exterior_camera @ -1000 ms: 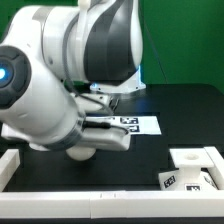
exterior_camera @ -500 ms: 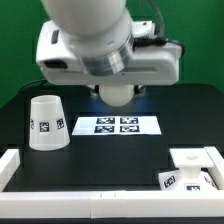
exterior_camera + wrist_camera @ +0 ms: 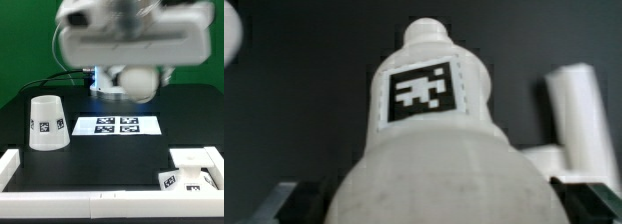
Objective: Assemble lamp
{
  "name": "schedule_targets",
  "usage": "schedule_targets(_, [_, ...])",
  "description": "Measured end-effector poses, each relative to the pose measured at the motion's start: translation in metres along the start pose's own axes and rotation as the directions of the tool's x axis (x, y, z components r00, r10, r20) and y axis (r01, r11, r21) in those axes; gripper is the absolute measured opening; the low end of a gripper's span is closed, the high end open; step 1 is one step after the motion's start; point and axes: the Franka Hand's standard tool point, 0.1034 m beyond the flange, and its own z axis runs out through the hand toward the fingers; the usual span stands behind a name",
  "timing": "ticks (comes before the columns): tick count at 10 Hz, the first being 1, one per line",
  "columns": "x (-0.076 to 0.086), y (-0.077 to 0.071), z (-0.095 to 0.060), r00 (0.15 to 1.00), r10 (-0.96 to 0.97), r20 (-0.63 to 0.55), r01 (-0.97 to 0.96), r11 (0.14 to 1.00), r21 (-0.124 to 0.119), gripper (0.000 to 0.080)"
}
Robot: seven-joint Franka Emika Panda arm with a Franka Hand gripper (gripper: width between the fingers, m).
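Note:
My gripper (image 3: 441, 205) is shut on the white bulb (image 3: 429, 150). Its round body fills the gap between the dark fingers (image 3: 295, 200), and its tagged neck points away from the camera. In the exterior view the arm is a blur across the top, with the bulb's ball (image 3: 137, 82) hanging under it above the back of the table. The white cone shade (image 3: 46, 122) stands upright at the exterior view's left. The angular base block (image 3: 194, 167) lies at the exterior view's lower right, apart from the gripper.
The marker board (image 3: 118, 125) lies flat in the middle of the black table. A white raised rim (image 3: 18, 165) runs along the table's front and left side. A white bar (image 3: 573, 110) shows beside the bulb in the wrist view.
The arm swung away from the exterior view's left, uncovering the shade, and has since shifted a little to the right and up with the bulb. It is blurred by motion now.

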Motion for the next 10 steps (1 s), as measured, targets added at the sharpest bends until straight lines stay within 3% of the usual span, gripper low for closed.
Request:
schedule_targets(2, [0.024, -0.015, -0.007, 0.964, -0.028, -0.265, 0.031, 0.999, 0.007, 0.0576])
schedule_targets(5, [0.029, -0.018, -0.008, 0.881, -0.030, -0.472, 0.039, 0.999, 0.009, 0.0576])
schedule_targets(6, [0.033, -0.021, -0.008, 0.827, -0.034, -0.561, 0.042, 0.999, 0.003, 0.0576])
schedule_targets(7, [0.026, -0.038, 0.005, 0.743, -0.068, -0.666, 0.071, 0.997, -0.022, 0.0576])
schedule_targets(9, [0.023, -0.055, 0.014, 0.654, -0.104, -0.749, 0.108, 0.993, -0.043, 0.0576])
schedule_targets(10, [0.023, -0.053, 0.019, 0.661, -0.106, -0.743, 0.105, 0.993, -0.048, 0.0576])
